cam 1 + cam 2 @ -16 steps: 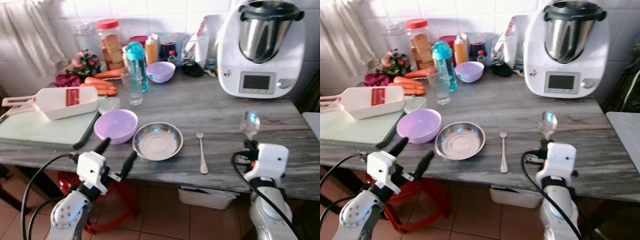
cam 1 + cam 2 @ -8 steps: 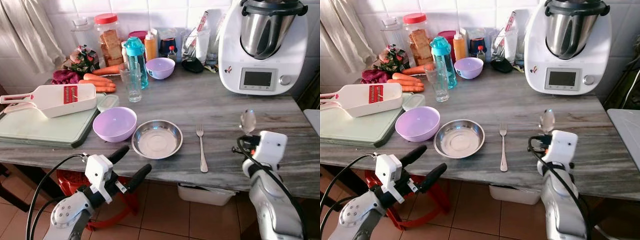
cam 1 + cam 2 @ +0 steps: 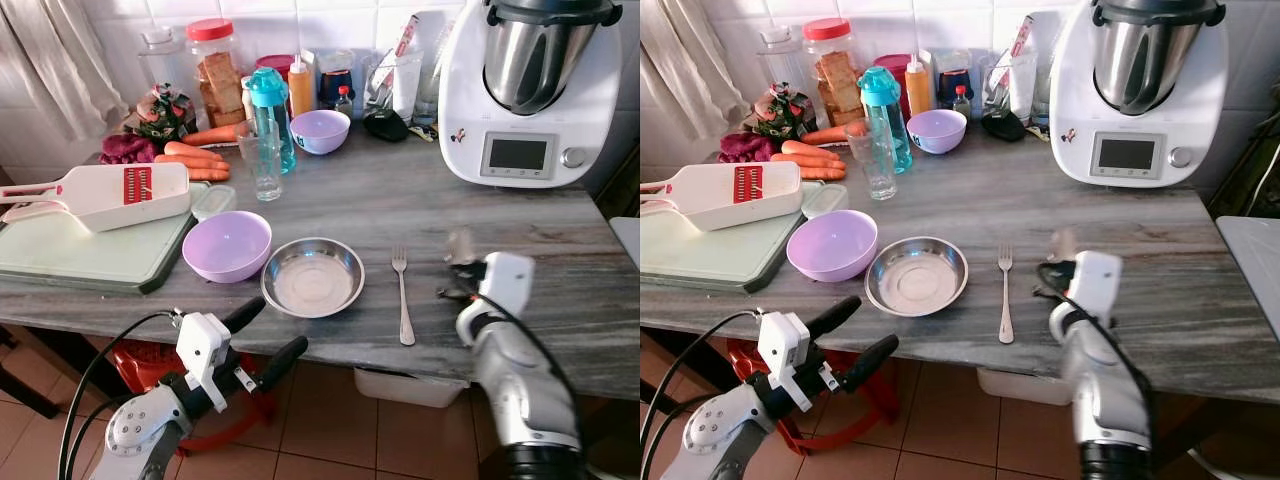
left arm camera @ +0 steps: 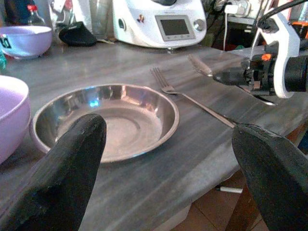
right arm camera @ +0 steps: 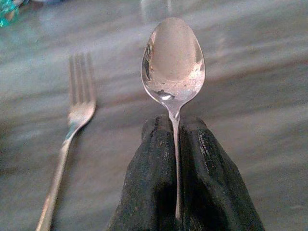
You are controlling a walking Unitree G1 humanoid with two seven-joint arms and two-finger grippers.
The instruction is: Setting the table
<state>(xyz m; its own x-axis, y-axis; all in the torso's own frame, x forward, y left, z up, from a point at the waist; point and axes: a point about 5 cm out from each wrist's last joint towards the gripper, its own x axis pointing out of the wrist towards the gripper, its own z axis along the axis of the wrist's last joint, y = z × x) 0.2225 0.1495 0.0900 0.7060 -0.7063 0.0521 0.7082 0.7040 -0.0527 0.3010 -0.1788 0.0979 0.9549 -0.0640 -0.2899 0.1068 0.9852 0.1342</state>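
Observation:
A steel plate [image 3: 313,277] sits near the counter's front edge, with a fork [image 3: 402,300] lying just to its right, tines away from me. My right gripper [image 5: 175,126] is shut on a spoon's handle, and the spoon bowl [image 5: 173,62] points ahead over the counter, right of the fork. From the head the spoon [image 3: 460,246] looks blurred, low over the counter beside the fork. My left gripper [image 3: 268,335] is open at the counter's front edge, in front of the plate, holding nothing.
A large purple bowl [image 3: 227,245] stands left of the plate, beside a green cutting board [image 3: 60,265] bearing a white slicer [image 3: 110,195]. Behind are a glass [image 3: 266,165], blue bottle [image 3: 272,115], small purple bowl [image 3: 320,130], carrots [image 3: 195,160] and jars. A white kitchen machine [image 3: 525,90] stands back right.
The right gripper has swung left toward the fork and the spoon has tipped down slightly from about level. The left gripper has sunk a little and shifted right at the counter edge.

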